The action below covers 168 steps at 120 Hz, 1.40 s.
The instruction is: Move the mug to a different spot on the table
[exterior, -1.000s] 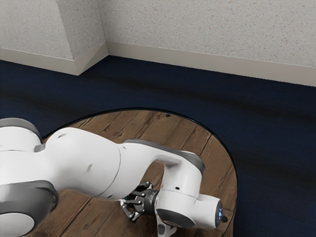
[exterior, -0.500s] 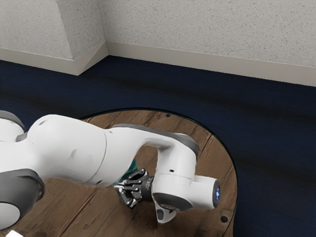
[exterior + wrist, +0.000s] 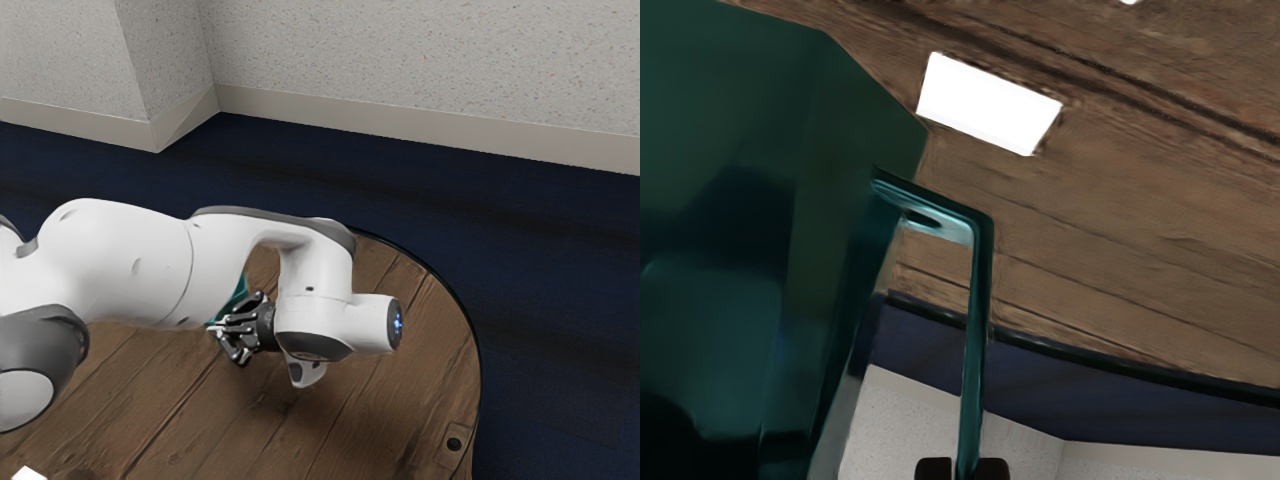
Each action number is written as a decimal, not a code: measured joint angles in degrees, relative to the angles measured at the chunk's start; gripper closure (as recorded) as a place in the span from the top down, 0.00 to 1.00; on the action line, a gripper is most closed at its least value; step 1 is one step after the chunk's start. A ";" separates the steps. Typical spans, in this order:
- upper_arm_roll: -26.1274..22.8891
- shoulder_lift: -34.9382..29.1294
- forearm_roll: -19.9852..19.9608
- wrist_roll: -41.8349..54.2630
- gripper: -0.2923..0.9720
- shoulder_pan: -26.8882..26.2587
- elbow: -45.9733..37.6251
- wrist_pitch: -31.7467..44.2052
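The hand is clenched on the thin handle of the mug. The mug is judged rigid, glossy and likely slippery. Held off-centre it may swing, so a rim grasp would be steadier.

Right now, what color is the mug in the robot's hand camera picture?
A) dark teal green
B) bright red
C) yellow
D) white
A: in the wrist view the mug is a dark teal green, and so is its thin handle.
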 joint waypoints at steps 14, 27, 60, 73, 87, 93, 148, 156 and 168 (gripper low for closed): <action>0.77 0.13 1.15 0.57 0.15 0.82 0.15 1.98; 0.98 0.52 2.22 1.37 0.15 1.12 0.15 3.60; 1.59 1.33 2.82 3.10 0.15 1.29 -0.71 6.65; 1.59 1.32 2.65 3.56 0.15 1.25 -1.51 7.13; 1.59 1.13 2.54 3.99 0.15 1.02 -2.71 7.40; 1.59 1.01 2.51 4.15 0.15 0.88 -3.18 7.47; 1.59 2.48 1.91 5.03 0.15 0.54 -3.39 8.55; 1.57 2.59 1.72 5.11 0.17 0.48 -3.39 8.69; 1.59 2.63 1.41 5.23 0.23 0.39 -3.39 8.78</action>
